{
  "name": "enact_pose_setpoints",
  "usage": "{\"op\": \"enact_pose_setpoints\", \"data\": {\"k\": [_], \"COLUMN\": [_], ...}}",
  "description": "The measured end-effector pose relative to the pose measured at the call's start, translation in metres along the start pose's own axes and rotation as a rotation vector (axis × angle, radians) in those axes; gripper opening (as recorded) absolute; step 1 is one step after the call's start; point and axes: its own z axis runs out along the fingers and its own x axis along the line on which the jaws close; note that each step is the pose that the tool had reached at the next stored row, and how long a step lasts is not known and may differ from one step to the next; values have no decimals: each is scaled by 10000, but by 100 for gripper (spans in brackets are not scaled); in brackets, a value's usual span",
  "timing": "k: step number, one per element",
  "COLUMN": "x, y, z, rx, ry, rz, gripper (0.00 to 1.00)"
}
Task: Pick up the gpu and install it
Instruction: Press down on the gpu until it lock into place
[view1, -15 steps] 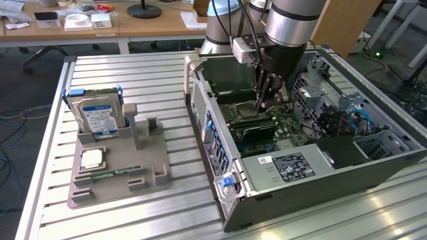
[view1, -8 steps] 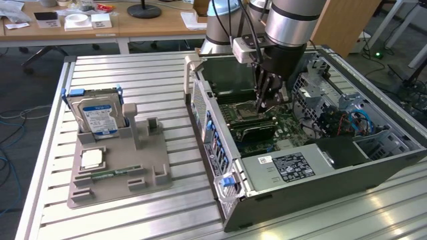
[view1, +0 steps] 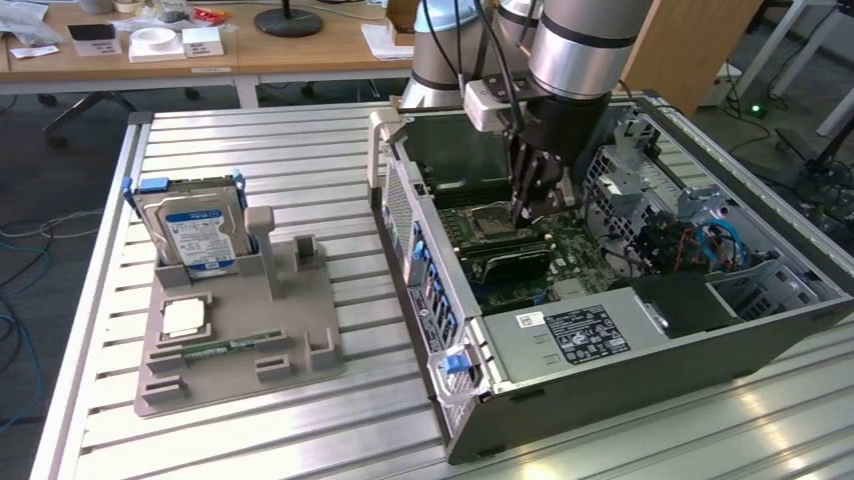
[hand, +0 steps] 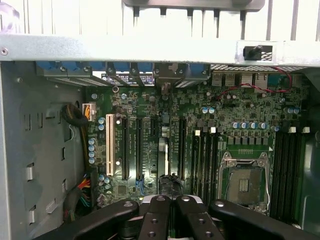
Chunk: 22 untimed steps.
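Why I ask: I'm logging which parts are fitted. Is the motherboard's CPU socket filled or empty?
Empty: in the wrist view, the CPU socket shows bare contacts inside its metal frame, with no chip seated.

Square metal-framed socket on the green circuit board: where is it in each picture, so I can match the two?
Exterior view: the socket lies inside the open computer case, just toward the exterior view's left of the gripper.
Wrist view: the socket sits between two banks of long black slots, off to one side of the gripper.
Shared landmark: the gripper's dark fingers.
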Motion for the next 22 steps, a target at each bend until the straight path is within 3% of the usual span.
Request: {"op": "enact_pose_setpoints", "data": {"k": [4, 17, 22], "x": [1, -16, -18], "y": [1, 2, 4], "z": [46, 53, 108], "rx": [0, 1, 0], "ry": [0, -15, -14], "rz": [0, -1, 1], "gripper": [11, 11, 11]}}
